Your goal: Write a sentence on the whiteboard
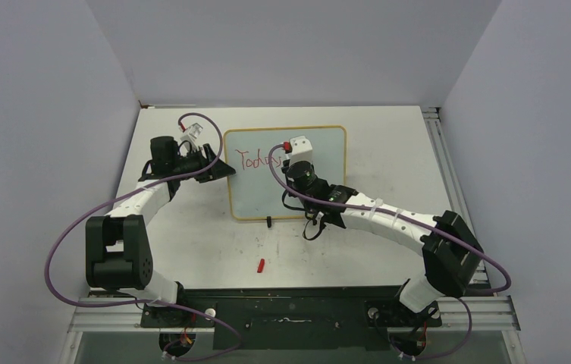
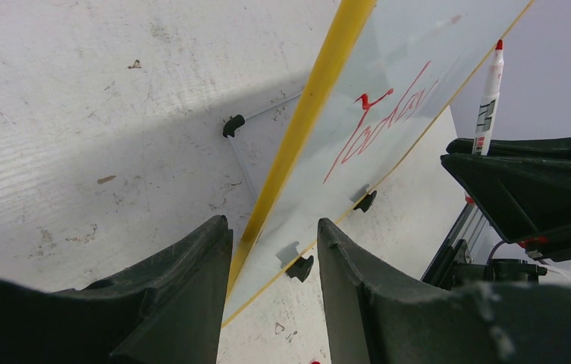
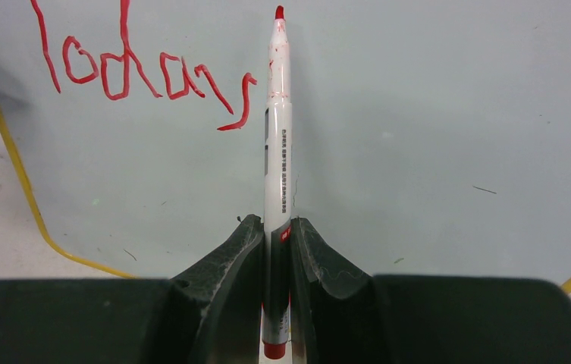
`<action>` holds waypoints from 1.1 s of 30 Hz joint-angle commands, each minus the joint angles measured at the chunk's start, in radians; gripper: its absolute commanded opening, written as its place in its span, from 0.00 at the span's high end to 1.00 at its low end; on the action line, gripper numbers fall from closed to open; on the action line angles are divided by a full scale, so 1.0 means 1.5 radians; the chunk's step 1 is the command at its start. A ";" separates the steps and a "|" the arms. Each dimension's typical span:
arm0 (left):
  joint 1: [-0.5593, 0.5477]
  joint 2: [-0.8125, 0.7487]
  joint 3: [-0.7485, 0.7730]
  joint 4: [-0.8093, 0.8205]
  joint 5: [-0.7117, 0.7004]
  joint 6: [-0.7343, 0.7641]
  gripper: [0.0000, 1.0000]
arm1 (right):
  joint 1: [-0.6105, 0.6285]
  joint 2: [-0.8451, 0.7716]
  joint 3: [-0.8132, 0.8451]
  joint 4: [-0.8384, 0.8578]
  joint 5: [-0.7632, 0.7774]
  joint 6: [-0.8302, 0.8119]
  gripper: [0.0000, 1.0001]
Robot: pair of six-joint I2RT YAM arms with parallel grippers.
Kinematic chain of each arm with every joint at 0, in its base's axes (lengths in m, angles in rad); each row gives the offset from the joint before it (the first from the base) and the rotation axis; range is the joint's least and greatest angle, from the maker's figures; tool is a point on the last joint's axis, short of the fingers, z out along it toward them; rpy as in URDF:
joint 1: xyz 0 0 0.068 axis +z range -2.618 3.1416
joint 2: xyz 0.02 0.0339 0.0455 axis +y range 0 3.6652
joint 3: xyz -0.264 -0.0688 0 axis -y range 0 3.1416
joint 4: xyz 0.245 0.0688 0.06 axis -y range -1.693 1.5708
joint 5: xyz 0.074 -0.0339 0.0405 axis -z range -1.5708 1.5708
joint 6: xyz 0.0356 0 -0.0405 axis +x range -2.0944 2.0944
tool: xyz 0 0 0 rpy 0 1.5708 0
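The whiteboard (image 1: 255, 197) with its yellow frame stands mid-table on black clip feet. Red handwriting, the sentence (image 1: 258, 160), reads roughly "Today" near its top left; it shows large in the right wrist view (image 3: 138, 76). My right gripper (image 1: 291, 154) (image 3: 277, 221) is shut on a white red-tipped marker (image 3: 277, 129). The marker's tip points at the board just right of the last stroke. My left gripper (image 1: 225, 168) (image 2: 272, 222) is open, and its fingers straddle the board's left frame (image 2: 312, 98). I cannot tell whether they touch it.
A small red cap (image 1: 261, 265) lies on the table in front of the board. A black clip foot (image 1: 268, 221) juts from the board's near edge. An aluminium rail (image 1: 445, 152) runs along the table's right side, and grey walls enclose the table.
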 commanded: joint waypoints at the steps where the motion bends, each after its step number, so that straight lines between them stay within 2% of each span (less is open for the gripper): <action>1: -0.004 -0.023 0.007 0.029 0.013 0.001 0.57 | -0.004 0.009 0.031 0.012 0.012 -0.007 0.95; 33: -0.003 -0.028 0.007 0.032 0.015 -0.001 0.57 | -0.014 0.040 0.043 -0.025 0.001 0.021 0.95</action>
